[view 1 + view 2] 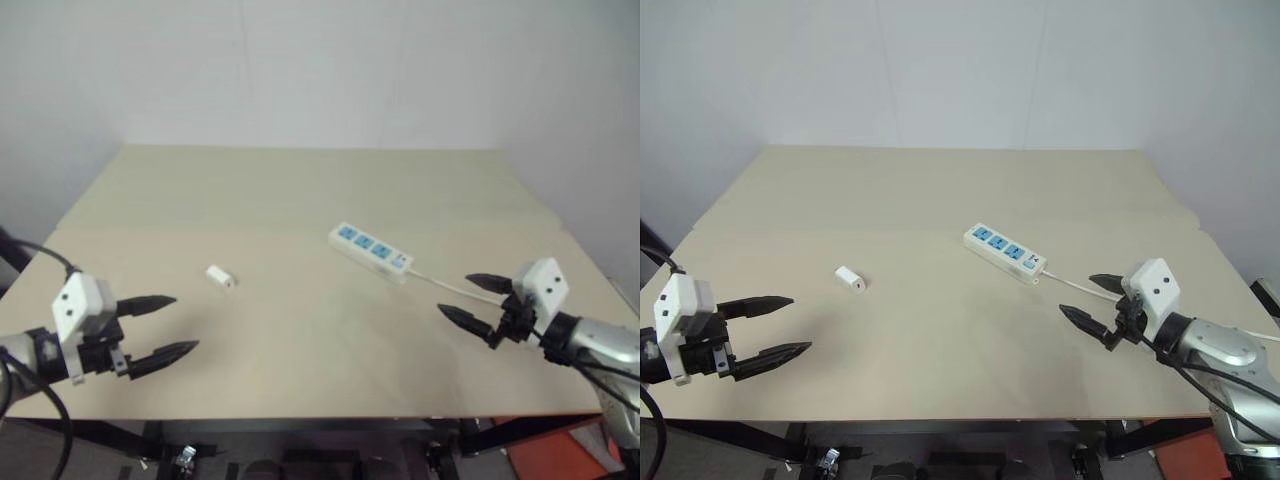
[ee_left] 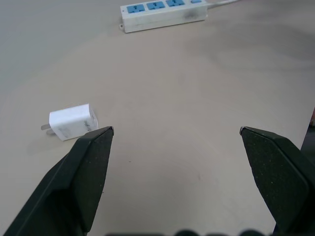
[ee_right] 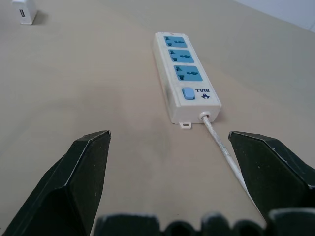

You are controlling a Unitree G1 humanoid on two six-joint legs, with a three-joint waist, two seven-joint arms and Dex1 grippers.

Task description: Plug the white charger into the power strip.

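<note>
Nearest the cam were our two grippers, low in the head view. Our left gripper sat at lower left of the frame w/ its black fingers spread wide apart, nothing between them, tips aimed toward frame centre. Our right gripper sat at lower right, fingers likewise wide apart & empty, tips aimed left toward the strip's cord end.

On the beige table the white charger lay on its side, left of centre, just up-right of our left gripper & apart from it; prongs visible in the left wrist view, not plugged in.

We saw the power strip lying diagonally right of centre, well apart from the charger, its three blue sockets facing up and vacant, blue switch at the cord end. Thin white cord ran from that end toward lower right, passing near our right gripper's fingers.
</note>
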